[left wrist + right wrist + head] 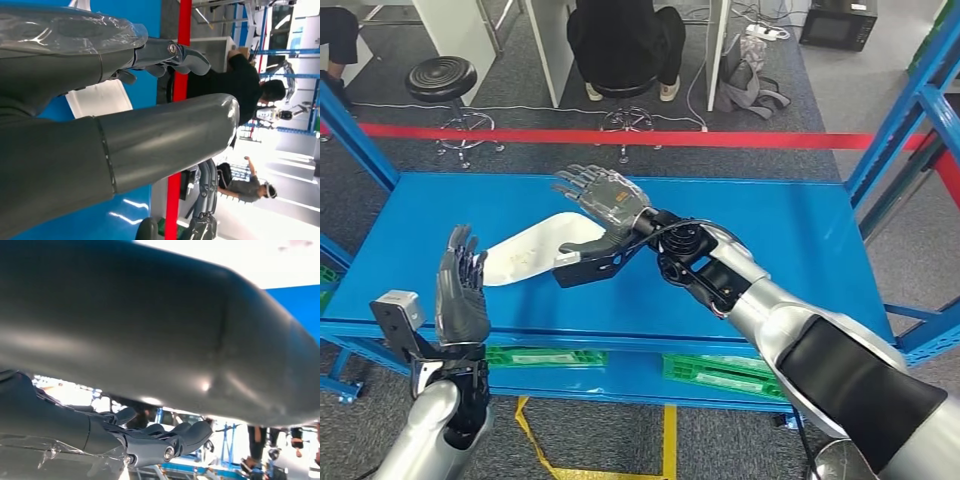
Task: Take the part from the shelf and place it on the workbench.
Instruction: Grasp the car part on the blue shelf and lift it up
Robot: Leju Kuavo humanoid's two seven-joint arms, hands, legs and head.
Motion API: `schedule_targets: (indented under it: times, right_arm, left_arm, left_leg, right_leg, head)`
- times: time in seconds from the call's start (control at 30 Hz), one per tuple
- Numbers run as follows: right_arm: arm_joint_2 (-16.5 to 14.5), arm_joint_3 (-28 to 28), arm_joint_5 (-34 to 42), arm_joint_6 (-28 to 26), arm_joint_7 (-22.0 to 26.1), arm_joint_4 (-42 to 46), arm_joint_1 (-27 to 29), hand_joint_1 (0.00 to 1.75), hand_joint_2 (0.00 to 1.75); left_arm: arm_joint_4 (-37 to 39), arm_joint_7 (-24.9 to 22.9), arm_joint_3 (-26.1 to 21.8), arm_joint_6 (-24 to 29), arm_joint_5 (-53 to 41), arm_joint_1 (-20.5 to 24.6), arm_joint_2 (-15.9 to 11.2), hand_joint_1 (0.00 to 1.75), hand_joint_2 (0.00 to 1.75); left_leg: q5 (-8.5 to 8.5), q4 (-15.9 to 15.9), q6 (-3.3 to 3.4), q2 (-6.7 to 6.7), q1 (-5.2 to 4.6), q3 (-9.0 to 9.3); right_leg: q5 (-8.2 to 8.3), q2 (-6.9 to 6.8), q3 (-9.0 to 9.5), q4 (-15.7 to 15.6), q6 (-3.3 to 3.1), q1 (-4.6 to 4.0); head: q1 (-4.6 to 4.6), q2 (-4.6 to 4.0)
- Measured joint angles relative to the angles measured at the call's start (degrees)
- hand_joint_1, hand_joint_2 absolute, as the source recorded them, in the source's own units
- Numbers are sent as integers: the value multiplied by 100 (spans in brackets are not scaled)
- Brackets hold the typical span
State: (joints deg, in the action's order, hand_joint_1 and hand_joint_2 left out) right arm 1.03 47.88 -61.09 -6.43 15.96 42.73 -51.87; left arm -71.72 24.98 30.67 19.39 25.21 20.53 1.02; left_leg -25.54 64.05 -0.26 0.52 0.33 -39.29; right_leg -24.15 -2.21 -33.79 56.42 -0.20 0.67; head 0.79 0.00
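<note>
A flat, curved white part (524,252) lies on the blue shelf board (788,250). My right hand (608,200) reaches in over the part's right end with its fingers stretched out and apart; its thumb hangs just above the white surface, and nothing is held. My left hand (461,290) stands upright at the shelf's front edge by the part's left end, palm toward the part, fingers spread and empty. In the left wrist view the white part (99,98) shows against the blue board between the thumb and fingers (177,54). The right wrist view shows straight fingers (166,440) holding nothing.
Blue shelf uprights stand at the left (354,135) and right (901,120). Green crates (712,372) sit on the lower level. Beyond the shelf are a red barrier tape (743,138), a black stool (441,80) and a seated person (626,40) at white desks.
</note>
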Motion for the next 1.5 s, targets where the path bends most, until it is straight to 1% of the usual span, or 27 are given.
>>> schedule_targets:
  times: [0.03, 0.07, 0.1, 0.13, 0.17, 0.2, 0.23, 0.27, 0.3, 0.33, 0.37, 0.4, 0.43, 0.47, 0.5, 0.53, 0.57, 0.6, 0.63, 0.67, 0.7, 0.77, 0.83, 0.97, 1.17, 1.5]
  right_arm:
    - [-3, -1, 0, -1, 0, 0, -3, 0, 0]
    - [-7, -1, 0, -1, 0, 0, -6, 0, 0]
    - [-8, -1, -1, -1, 1, 0, -9, 0, 0]
    - [-9, -1, -1, -2, 2, 0, -11, 0, 0]
    - [-11, 0, -2, -2, 4, 0, -13, 0, 0]
    - [-12, 0, -2, -3, 5, -1, -14, 0, 0]
    - [-13, -1, -2, -5, 8, -1, -18, 0, 0]
    - [-14, -1, -2, -7, 10, -1, -21, 0, 0]
    - [-13, -1, -3, -8, 11, -3, -21, 0, 0]
    - [-13, -1, -4, -8, 14, -6, -19, 0, 0]
    - [-13, 1, -5, -8, 15, -13, -10, 0, 0]
    - [-13, 3, -6, -8, 16, -20, 0, 0, 0]
    - [-13, 4, -7, -8, 17, -27, 6, 0, 0]
    - [-13, 4, -7, -8, 17, -32, 5, 0, 0]
    - [-13, 4, -7, -8, 17, -34, -2, 0, 0]
    - [-13, 3, -7, -8, 17, -35, -13, 0, 0]
    - [-14, 2, -7, -8, 17, -34, -26, 0, 0]
    - [-14, 3, -6, -7, 17, -34, -33, 0, 0]
    - [-15, 4, -2, -3, 18, -33, -36, 0, 0]
    - [-16, 5, 2, 1, 19, -33, -38, 0, 0]
    - [-16, 4, 7, 5, 18, -33, -40, 0, 0]
    - [-16, 1, 17, 10, 14, -34, -50, 0, 0]
    - [-16, 0, 32, 57, 11, -40, -54, 0, 0]
    - [-15, 1, 63, 275, 4, -101, -51, 0, 0]
    - [-14, 5, 127, 370, 2, -221, -40, 0, 0]
    - [54, 25, 247, 662, 54, -664, 21, 0, 0]
  left_arm:
    - [-1, -1, 0, 0, -1, 10, 0, 0, 0]
    - [-2, -1, 0, 0, -2, 21, 2, 0, 0]
    - [-3, -1, 0, 2, -3, 30, 2, 0, 0]
    - [-3, -1, 0, 6, -4, 35, 0, 0, 0]
    - [-4, 0, 0, 13, -5, 35, -2, 0, 0]
    - [-5, 0, 0, 19, -6, 30, -2, 0, 0]
    - [-7, -1, 0, 26, -8, 29, -2, 0, 0]
    - [-9, -2, 0, 29, -9, 28, 1, 0, 0]
    - [-10, -3, 0, 33, -11, 25, 5, 0, 0]
    - [-10, -5, 0, 39, -11, 23, 7, 0, 0]
    - [-10, -7, 0, 44, -10, 17, 9, 0, 0]
    - [-10, -8, 0, 50, -10, 9, 11, 0, 0]
    - [-10, -9, 0, 54, -9, 3, 10, 0, 0]
    - [-10, -10, 0, 56, -9, -1, 10, 0, 0]
    - [-11, -11, 0, 57, -9, -3, 10, 0, 0]
    - [-11, -13, 0, 57, -9, -3, 10, 0, 0]
    - [-12, -13, 0, 58, -9, -2, 10, 0, 0]
    - [-13, -14, 0, 58, -9, -2, 10, 0, 0]
    - [-14, -14, 0, 59, -9, -4, 10, 0, 0]
    - [-14, -14, 0, 59, -9, -7, 9, 0, 0]
    - [-15, -14, 0, 59, -9, -11, 7, 0, 0]
    - [-15, -12, 0, 58, -11, -6, 1, 0, 0]
    - [-15, -12, 0, 49, -15, 0, -2, 0, 0]
    - [-15, -13, 0, 15, -19, 1, -9, 0, 0]
    - [-15, -14, 0, -2, -20, 1, -17, 0, 0]
    - [-15, -28, 0, -71, 19, 4, -33, 0, 0]
  left_leg:
    - [163, -419, 54, 100, -61, 195]
    - [257, -717, 92, 179, -109, 335]
    - [279, -867, 114, 227, -144, 401]
    - [268, -903, 120, 208, -160, 410]
    - [282, -921, 134, 149, -147, 419]
    - [298, -950, 147, 100, -130, 438]
    - [316, -980, 168, 53, -109, 461]
    - [333, -1007, 191, 8, -88, 484]
    - [339, -1018, 205, -35, -80, 493]
    - [340, -1019, 218, -83, -77, 495]
    - [338, -1017, 224, -133, -77, 495]
    - [337, -1015, 225, -180, -78, 496]
    - [335, -1011, 224, -233, -77, 499]
    - [331, -1004, 219, -286, -75, 506]
    - [322, -995, 208, -334, -74, 515]
    - [311, -982, 191, -376, -80, 517]
    - [301, -966, 171, -406, -83, 507]
    - [300, -955, 146, -425, -80, 490]
    - [305, -953, 121, -439, -74, 469]
    - [314, -954, 96, -454, -63, 455]
    - [325, -962, 86, -462, -59, 453]
    - [327, -972, 98, -466, -61, 461]
    - [325, -986, 114, -456, -54, 473]
    - [337, -1015, 96, -444, -44, 489]
    - [343, -1029, 46, -436, -36, 492]
    - [342, -1026, 47, -435, -39, 490]
  right_leg:
    - [-13, -33, 17, 0, 4, -21]
    - [-24, -66, 30, -5, 13, -35]
    - [-34, -101, 40, -12, 27, -47]
    - [-42, -143, 51, -24, 43, -58]
    - [-52, -189, 62, -37, 62, -61]
    - [-82, -188, 57, -17, 85, -58]
    - [-161, -131, 18, 83, 108, -53]
    - [-297, -38, -79, 309, 131, -48]
    - [-475, 72, -234, 656, 147, -37]
    - [-662, 150, -422, 1072, 159, -34]
    - [-799, 184, -601, 1450, 169, -32]
    - [-839, 197, -719, 1673, 175, -30]
    - [-762, 201, -732, 1671, 176, -27]
    - [-578, 206, -631, 1426, 168, -24]
    - [-331, 227, -450, 1008, 151, -22]
    - [-142, 275, -252, 580, 127, -24]
    - [-28, 320, -81, 224, 101, -23]
    - [12, 358, 21, 21, 76, -30]
    - [-10, 378, 64, -49, 53, -43]
    - [-6, 370, 85, -86, 27, -45]
    - [1, 367, 85, -92, 11, -53]
    - [9, 367, 93, -117, -8, -53]
    - [6, 374, 93, -119, -8, -66]
    - [11, 383, 92, -119, -27, -79]
    - [13, 388, 88, -118, -34, -86]
    - [13, 385, 92, -125, -32, -64]
  head:
    - [-2, 0]
    - [-1, 0]
    - [1, 0]
    - [3, 0]
    - [9, 0]
    - [15, 0]
    - [22, 0]
    - [38, 0]
    - [60, 0]
    - [81, 0]
    - [103, 0]
    - [120, 0]
    - [135, 0]
    - [155, 0]
    - [179, 0]
    - [199, 0]
    - [208, 0]
    - [207, 0]
    - [203, 0]
    - [202, 0]
    - [202, 0]
    - [175, 0]
    - [136, 0]
    - [90, 0]
    - [78, 0]
    - [77, 0]
